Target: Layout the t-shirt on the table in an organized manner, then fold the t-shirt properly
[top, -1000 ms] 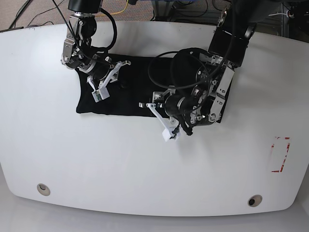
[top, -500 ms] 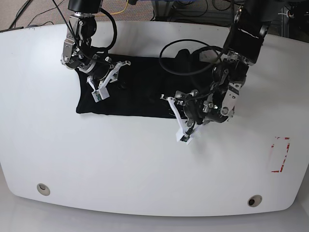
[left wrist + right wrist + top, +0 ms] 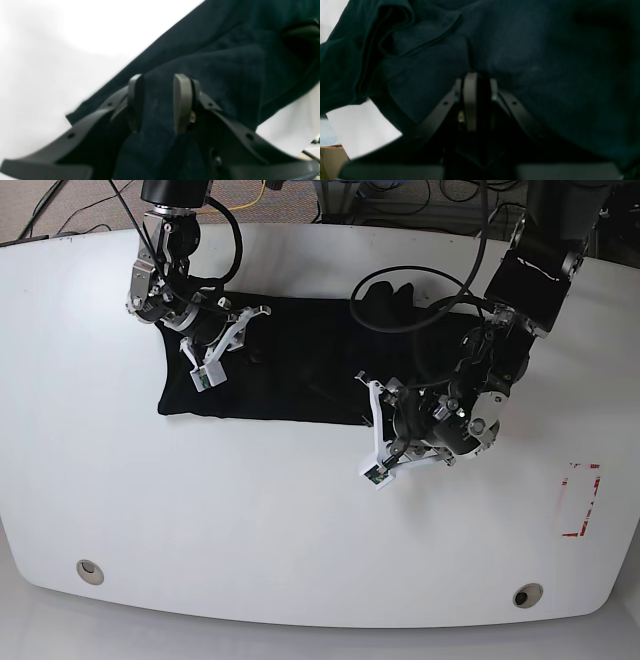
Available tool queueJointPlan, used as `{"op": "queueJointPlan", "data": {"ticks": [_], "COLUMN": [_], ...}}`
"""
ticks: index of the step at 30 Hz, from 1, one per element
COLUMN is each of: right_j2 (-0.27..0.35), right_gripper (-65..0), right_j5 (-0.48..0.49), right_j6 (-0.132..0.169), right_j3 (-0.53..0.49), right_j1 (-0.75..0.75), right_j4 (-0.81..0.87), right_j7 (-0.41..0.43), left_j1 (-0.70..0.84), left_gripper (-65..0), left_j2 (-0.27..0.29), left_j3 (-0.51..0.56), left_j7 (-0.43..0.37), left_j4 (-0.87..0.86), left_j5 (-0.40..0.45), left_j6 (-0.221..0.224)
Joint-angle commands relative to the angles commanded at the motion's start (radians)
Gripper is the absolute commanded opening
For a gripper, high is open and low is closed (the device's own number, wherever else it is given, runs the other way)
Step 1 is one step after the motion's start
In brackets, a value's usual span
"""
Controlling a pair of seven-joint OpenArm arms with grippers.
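Shirt: the black shirt (image 3: pixel 290 365) lies as a long dark strip on the white desk (image 3: pixel 300 530), between the two arms.
Left jaws: the left gripper (image 3: pixel 156 102) has its jaws a little apart, with a band of shirt cloth running up between them. It looks like they stand open over it and do not pinch it.
Right jaws: the right gripper (image 3: pixel 477 100) has its jaws nearly pressed together, and dark cloth sits right at their tips. The gap is too dark to see if cloth is inside.
Where the cloth is: past the left jaws the shirt runs off to one side with a soft fold in it. Past the right jaws it fills almost the whole wrist view, with a rumpled seam up and to one side.
Step in hand: I think the right arm is working the shirt while the left arm stays still.
How to do it well: keep the left arm still, work the cloth gently with the right, stay low over the desk, and stop once the folds are gone.
Watch out: a hard tug could make the cloth slip out.
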Motion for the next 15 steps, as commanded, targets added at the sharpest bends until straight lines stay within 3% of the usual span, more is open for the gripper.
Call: {"op": "queueJointPlan", "data": {"ticks": [9,15], "right_j2": [0.000,0.000], "right_gripper": [-58.7,-58.7], "right_j5": [0.000,0.000], "right_j6": [0.000,0.000], "right_j3": [0.000,0.000], "right_j1": [0.000,0.000], "right_j4": [0.000,0.000], "right_j7": [0.000,0.000], "left_j1": [-0.006,0.000], "left_gripper": [-45.7,-36.0], "left_j2": [0.021,0.021], "left_j3": [0.003,0.025], "left_j7": [0.005,0.005], "left_j4": [-0.002,-0.002], "left_j5": [0.000,-0.005], "left_j6": [-0.002,-0.002]}}
